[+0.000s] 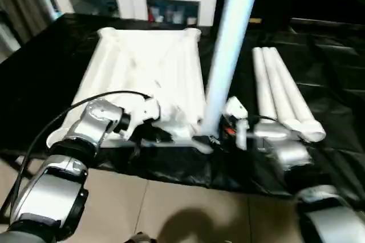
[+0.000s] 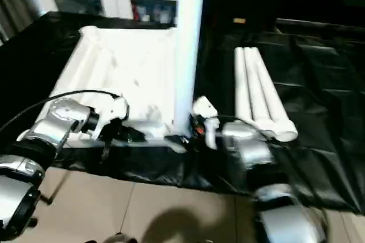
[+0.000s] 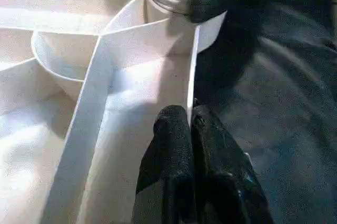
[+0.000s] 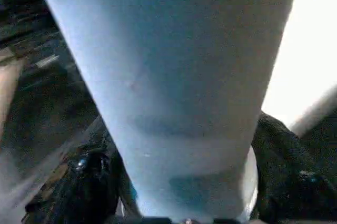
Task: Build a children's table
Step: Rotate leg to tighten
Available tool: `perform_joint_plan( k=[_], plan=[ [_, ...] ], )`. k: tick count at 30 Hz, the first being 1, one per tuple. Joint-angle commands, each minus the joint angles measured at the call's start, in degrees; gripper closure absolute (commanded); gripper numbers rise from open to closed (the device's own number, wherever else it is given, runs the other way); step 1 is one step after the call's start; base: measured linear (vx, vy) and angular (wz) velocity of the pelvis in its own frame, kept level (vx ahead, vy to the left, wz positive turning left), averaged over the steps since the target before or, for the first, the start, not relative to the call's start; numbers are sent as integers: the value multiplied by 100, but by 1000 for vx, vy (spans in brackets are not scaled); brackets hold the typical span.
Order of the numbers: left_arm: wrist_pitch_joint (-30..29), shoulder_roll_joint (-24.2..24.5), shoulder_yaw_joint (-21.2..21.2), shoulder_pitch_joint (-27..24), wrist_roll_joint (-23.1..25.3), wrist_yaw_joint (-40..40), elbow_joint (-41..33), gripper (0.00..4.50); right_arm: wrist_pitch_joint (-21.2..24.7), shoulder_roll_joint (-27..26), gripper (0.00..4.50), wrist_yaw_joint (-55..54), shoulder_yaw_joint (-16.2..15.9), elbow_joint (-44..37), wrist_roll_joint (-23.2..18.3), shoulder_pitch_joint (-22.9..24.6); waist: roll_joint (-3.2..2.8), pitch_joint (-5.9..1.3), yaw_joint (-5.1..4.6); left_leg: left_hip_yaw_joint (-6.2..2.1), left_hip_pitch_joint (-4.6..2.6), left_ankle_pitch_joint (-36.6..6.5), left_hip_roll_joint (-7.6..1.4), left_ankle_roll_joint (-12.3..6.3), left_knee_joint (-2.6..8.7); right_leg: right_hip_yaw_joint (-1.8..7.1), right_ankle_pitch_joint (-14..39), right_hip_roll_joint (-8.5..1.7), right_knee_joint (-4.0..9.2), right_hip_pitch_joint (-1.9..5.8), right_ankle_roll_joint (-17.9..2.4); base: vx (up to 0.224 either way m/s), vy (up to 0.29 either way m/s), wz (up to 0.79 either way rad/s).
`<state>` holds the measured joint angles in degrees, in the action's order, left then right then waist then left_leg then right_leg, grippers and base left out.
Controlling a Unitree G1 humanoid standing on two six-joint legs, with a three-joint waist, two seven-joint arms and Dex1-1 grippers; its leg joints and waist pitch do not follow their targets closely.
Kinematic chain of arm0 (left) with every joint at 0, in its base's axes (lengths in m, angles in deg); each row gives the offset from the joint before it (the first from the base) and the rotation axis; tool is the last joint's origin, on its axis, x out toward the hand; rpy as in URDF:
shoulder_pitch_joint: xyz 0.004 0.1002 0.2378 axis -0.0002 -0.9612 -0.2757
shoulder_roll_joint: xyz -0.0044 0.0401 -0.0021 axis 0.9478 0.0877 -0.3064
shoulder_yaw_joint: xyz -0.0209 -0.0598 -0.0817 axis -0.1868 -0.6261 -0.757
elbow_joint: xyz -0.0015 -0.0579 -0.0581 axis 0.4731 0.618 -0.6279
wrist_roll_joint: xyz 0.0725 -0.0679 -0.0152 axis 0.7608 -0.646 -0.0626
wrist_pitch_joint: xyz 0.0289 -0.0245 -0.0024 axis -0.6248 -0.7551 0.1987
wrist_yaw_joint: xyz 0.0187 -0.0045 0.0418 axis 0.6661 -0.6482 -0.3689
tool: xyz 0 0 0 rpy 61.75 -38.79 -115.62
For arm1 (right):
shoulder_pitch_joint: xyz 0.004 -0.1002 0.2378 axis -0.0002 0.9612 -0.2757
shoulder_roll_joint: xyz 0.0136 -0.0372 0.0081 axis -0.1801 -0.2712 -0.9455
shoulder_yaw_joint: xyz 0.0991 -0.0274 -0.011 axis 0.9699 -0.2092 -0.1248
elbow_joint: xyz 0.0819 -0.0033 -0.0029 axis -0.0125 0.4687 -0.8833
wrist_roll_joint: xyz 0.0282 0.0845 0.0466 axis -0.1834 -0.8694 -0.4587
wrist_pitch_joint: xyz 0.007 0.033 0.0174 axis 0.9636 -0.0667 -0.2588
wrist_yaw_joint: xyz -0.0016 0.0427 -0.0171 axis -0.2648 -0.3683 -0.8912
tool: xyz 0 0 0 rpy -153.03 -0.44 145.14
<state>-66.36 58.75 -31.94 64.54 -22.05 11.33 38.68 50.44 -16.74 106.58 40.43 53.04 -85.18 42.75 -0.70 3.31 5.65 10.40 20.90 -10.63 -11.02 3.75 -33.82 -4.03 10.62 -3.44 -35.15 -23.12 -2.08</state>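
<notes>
The children's table top (image 1: 148, 72) lies upside down, ribs up, on the black-sheeted work table (image 1: 319, 77), its near edge toward the robot. One white leg (image 1: 231, 43) stands almost upright in the near right corner socket (image 3: 174, 29), its ringed end seated at the rim, while three more legs (image 1: 282, 92) lie side by side on the sheet, just to the right of the top. The left gripper (image 3: 189, 129) has its fingers pressed together, pinching the thin outer wall of the top close to that socket. The right gripper (image 2: 197, 134) sits at the foot of the standing leg, black fingers (image 4: 279, 145) on either side of the tube; whether they squeeze it or merely bracket it cannot be told. The leg leans a little and looks barely started in the socket. If the right fingers let go before it is driven home, it could topple or jam crooked, and a hard twist might skid the light top across the slick sheet despite the left pinch.
</notes>
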Motion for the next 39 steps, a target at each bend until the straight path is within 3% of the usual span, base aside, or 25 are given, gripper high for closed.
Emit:
perform_joint_plan(
  k=[1, 4, 6, 9, 10, 11, 13, 14, 15, 16, 17, 21, 25, 28, 29, 30, 31, 33, 35, 36, 37, 38, 39],
  plan=[
    [-315, -253, -197, 132, -82, -725, -34, 450, -20, -254, 173, -1272, 123, 478, 204, -229, -23, -361, 5, -101, -87, -1253, -265, -8, 423, 320, 1689, -580, 486, 277, -1187, 0, 0, 0],
    [-558, -453, -266, 98, -20, -1382, -219, 450, 17, -426, 174, -2301, 366, 810, 169, -386, -9, -366, -77, -108, -92, -1209, -259, 93, 438, 321, 1614, -556, 474, 267, -1174, 0, 0, 0],
    [-711, -595, -292, 40, 1, -1689, -381, 450, -22, -496, 174, -2666, 464, 910, 162, -416, 5, -387, -47, -90, -81, -1077, -252, -22, 410, 335, 1341, -566, 460, 289, -1199, 0, 0, 0],
    [-891, -911, -291, -109, -10, -2092, -656, 450, -133, -592, 174, -3035, 482, 1050, 258, -445, -6, -424, -37, -83, -50, -688, -255, -194, 383, 320, 529, -539, 366, 313, -1331, 0, 0, 0],
    [-879, -988, -269, -149, -6, -2162, -697, 450, -174, -616, 174, -3112, 490, 1104, 271, -462, 34, -429, -40, -77, -38, -601, -258, -265, 375, 317, 299, -542, 350, 326, -1403, 0, 0, 0],
    [-882, -1016, -254, -167, -3, -2197, -721, 450, -207, -633, 174, -3168, 502, 1159, 282, -485, 14, -434, -28, -75, -36, -537, -251, -325, 367, 313, 172, -541, 332, 327, -1439, 0, 0, 0],
    [-751, -1034, -192, -189, 24, -2178, -700, 450, -349, -667, 174, -3178, 581, 1225, 232, -512, 1, -422, -26, -74, -37, -617, -242, -364, 370, 306, 263, -538, 358, 328, -1412, 0, 0, 0],
    [-726, -1036, -176, -198, 35, -2185, -704, 450, -380, -679, 139, -3194, 608, 1250, 220, -523, 7, -419, -33, -74, -33, -647, -242, -365, 373, 306, 306, -537, 360, 333, -1399, 0, 0, 0],
    [-686, -1016, -135, -213, 74, -2186, -719, 450, -435, -682, 118, -3178, 647, 1259, 187, -532, -25, -411, -30, -78, -46, -740, -245, -345, 378, 308, 443, -541, 378, 324, -1372, 0, 0, 0],
    [-669, -990, -108, -226, 111, -2224, -725, 450, -472, -679, 105, -3173, 685, 1266, 159, -545, -8, -407, -34, -77, -47, -813, -248, -322, 384, 311, 555, -542, 393, 331, -1337, 0, 0, 0],
    [-683, -984, -110, -237, 119, -2260, -734, 450, -480, -676, 102, -3182, 693, 1273, 149, -551, -37, -407, -34, -81, -56, -869, -258, -278, 390, 311, 614, -541, 398, 321, -1333, 0, 0, 0],
    [-727, -952, -121, -264, 124, -2312, -773, 450, -604, -564, 71, -3158, 580, 1191, 281, -540, -36, -401, -56, -84, -50, -940, -248, -219, 394, 310, 621, -531, 396, 331, -1330, 0, 0, 0],
    [-677, -935, -140, -260, 137, -2346, -713, 450, -602, -311, 71, -2604, 484, 599, 263, -304, -39, -417, -42, -81, -33, -799, -240, -318, 371, 309, 367, -519, 368, 357, -1340, 0, 0, 0],
    [-640, -939, -171, -225, 129, -2461, -630, 450, -471, 38, 71, -2134, 385, -207, 248, 78, -7, -424, -34, -82, -19, -660, -236, -459, 356, 300, 102, -508, 347, 374, -1341, 0, 0, 0],
    [-637, -941, -175, -222, 129, -2474, -626, 450, -457, 57, 71, -2107, 385, -251, 237, 99, -13, -414, -29, -78, -16, -712, -231, -493, 354, 296, 149, -503, 372, 373, -1324, 0, 0, 0],
    [-637, -941, -175, -222, 129, -2474, -626, 423, -457, 57, 65, -2107, 385, -251, 237, 99, -8, -420, -33, -81, -19, -737, -230, -486, 351, 297, 203, -512, 367, 373, -1328, 0, 0, 0],
    [-630, -972, -266, -176, 49, -2553, -602, 407, -222, 322, 62, -1748, 400, -905, 66, 400, 29, -388, -41, -76, -7, -825, -201, -492, 360, 288, 498, -488, 420, 392, -1257, 0, 0, 0],
    [-667, -984, -340, -157, -53, -2493, -640, 407, -3, 539, 62, -1464, 413, -1439, -71, 643, 31, -397, -7, -81, -23, -841, -218, -523, 353, 300, 611, -506, 426, 388, -1179, 0, 0, 0],
    [-634, -985, -431, -130, -105, -2607, -669, 393, 94, 697, 62, -1342, 423, -1763, -126, 803, 76, -404, -5, -82, -9, -753, -217, -536, 356, 292, 647, -501, 429, 377, -1160, 0, 0, 0],
    [-623, -985, -443, -125, -109, -2633, -671, 379, 104, 715, 62, -1328, 425, -1799, -134, 821, 68, -398, -2, -80, -11, -761, -213, -535, 350, 296, 671, -500, 433, 376, -1152, 0, 0, 0],
    [-576, -982, -536, -96, -165, -2734, -695, 379, 183, 814, 62, -1259, 444, -2026, -185, 936, 93, -406, -18, -83, -1, -753, -211, -536, 348, 292, 703, -508, 426, 374, -1164, 0, 0, 0],
    [-531, -974, -576, -82, -187, -2789, -709, 371, 250, 850, 62, -1228, 455, -2136, -218, 991, 80, -401, -7, -87, 5, -732, -207, -539, 348, 287, 713, -503, 433, 381, -1152, 0, 0, 0],
    [-432, -908, -847, 22, -315, -3170, -778, 366, 442, 956, 62, -1175, 476, -2486, -273, 1178, 103, -391, -10, -86, 13, -735, -204, -558, 347, 288, 717, -498, 437, 381, -1137, 0, 0, 0]
  ],
)
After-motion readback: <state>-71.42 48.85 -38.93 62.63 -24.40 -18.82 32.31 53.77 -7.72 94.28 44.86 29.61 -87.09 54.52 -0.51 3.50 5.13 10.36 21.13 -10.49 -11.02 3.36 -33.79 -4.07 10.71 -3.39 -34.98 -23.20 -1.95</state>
